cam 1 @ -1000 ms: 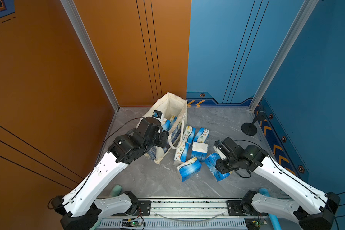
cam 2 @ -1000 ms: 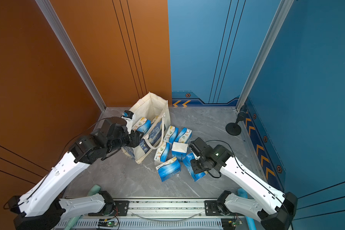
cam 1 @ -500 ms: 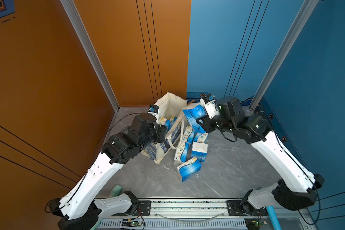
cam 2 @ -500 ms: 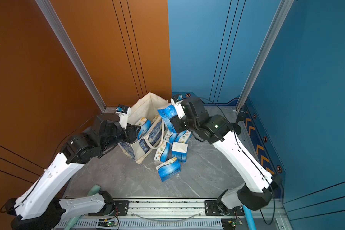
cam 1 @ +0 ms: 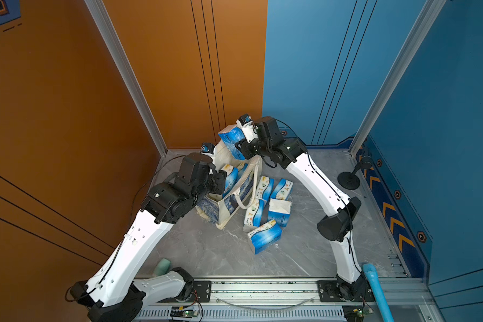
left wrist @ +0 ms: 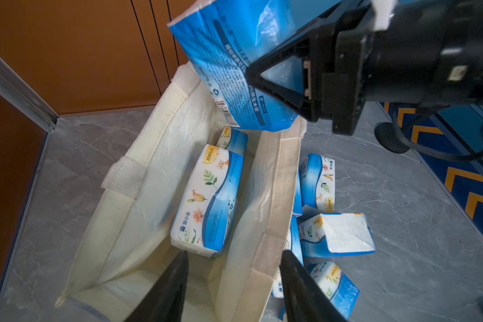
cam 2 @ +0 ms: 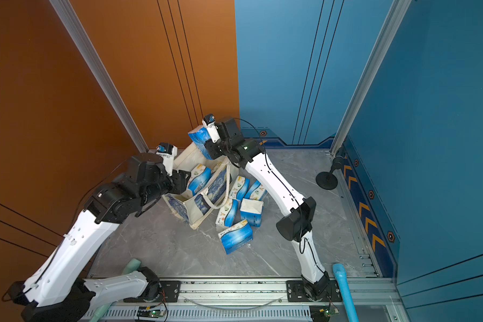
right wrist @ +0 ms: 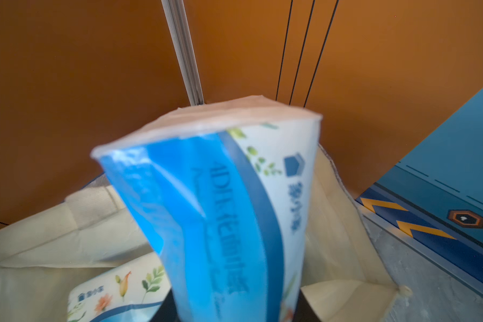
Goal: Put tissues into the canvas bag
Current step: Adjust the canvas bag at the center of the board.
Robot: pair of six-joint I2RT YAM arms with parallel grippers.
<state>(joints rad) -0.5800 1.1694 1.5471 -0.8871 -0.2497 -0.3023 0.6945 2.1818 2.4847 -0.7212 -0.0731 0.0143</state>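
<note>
One tissue pack [cam 1: 230, 139] hangs tilted right above the canvas bag [left wrist: 151, 172], over its open mouth, pinched between the jaws of the right gripper [cam 1: 239, 145]. Two more packs [left wrist: 207, 200] already lie inside the bag. At the bag's rim sits the left gripper [left wrist: 234, 281], jaws spread, clamping nothing. Five loose packs [cam 1: 265, 239] crowd the floor [cam 1: 221, 251] just beside the bag.
</note>
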